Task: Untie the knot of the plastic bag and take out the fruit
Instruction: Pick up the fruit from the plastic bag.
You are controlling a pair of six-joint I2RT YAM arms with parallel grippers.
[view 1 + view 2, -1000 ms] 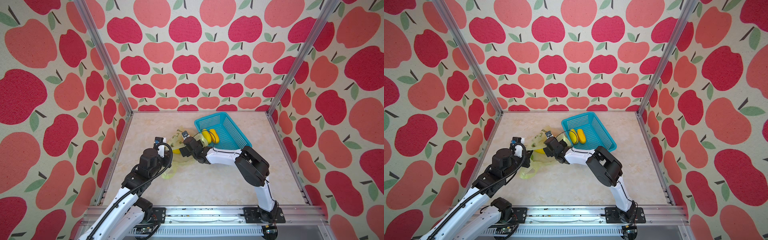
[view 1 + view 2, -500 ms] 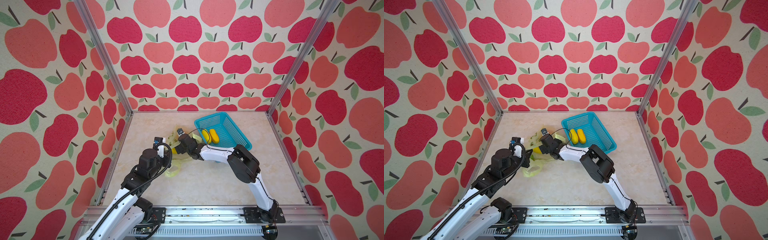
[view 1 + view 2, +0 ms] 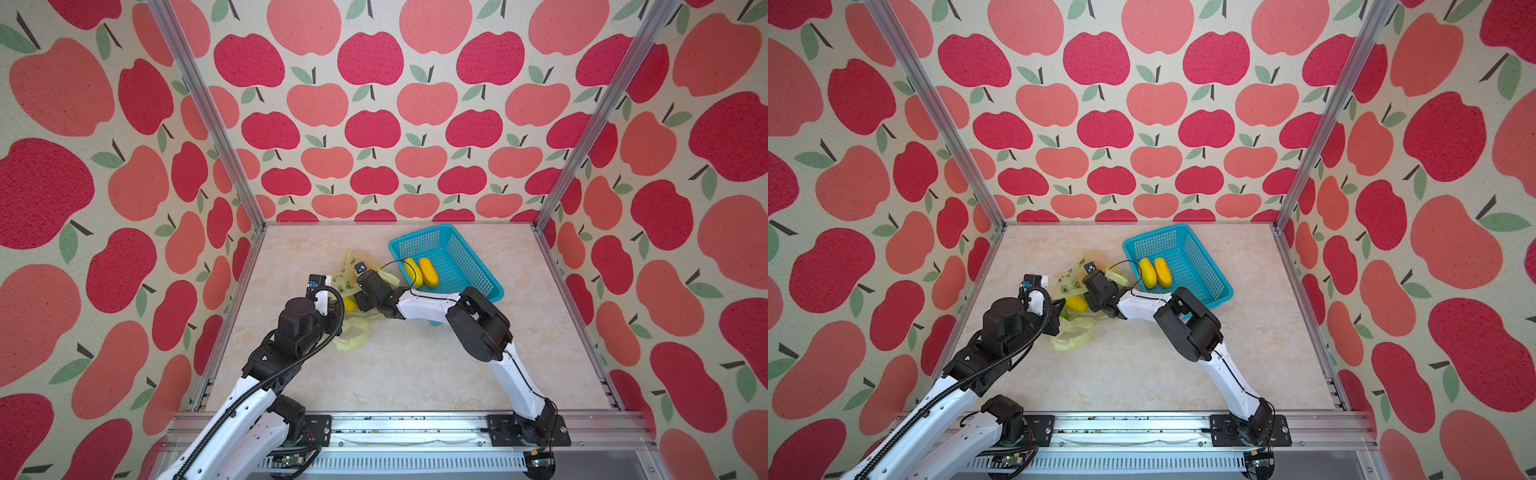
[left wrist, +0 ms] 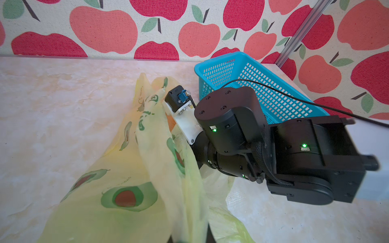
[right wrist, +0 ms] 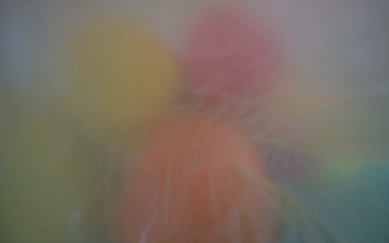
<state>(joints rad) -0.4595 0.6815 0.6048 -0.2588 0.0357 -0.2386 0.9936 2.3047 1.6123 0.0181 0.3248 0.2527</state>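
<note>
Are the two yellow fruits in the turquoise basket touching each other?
Touching: both top views show the two yellow fruits lying flank against flank, no gap between.

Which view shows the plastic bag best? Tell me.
Left wrist: the plastic bag fills the foreground, avocado print sharp. Both top views show it small and partly hidden. Right wrist: only coloured blur.

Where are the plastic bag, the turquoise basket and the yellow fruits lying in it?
plastic bag (image 4: 94, 210): left wrist view, printed panel.
turquoise basket (image 3: 419, 243): in a top view, far mesh wall.
yellow fruits (image 3: 1148, 272): in a top view, middle of one.
</note>
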